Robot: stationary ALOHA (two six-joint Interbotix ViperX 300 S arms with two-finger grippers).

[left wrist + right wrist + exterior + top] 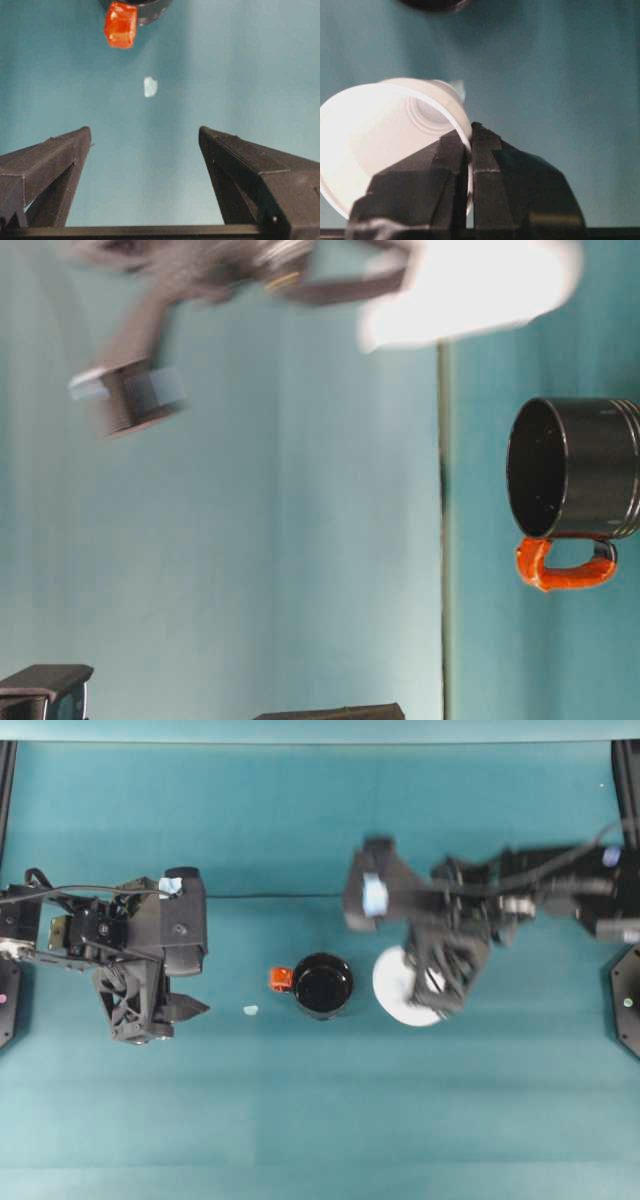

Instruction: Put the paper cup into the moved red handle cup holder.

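Your right gripper (470, 145) is pinching the paper cup (380, 145) by its thin rim; it's looking light and crushable, so go gentle. Left gripper (145, 145) is sitting spread and empty.

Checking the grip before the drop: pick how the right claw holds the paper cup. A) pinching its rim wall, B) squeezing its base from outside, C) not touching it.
A: the right claw is closed on the paper cup's rim wall, one finger inside, one outside.

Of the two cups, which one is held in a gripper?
The white paper cup: the right gripper pinches its rim. The black red handle cup holder stands free on the table.
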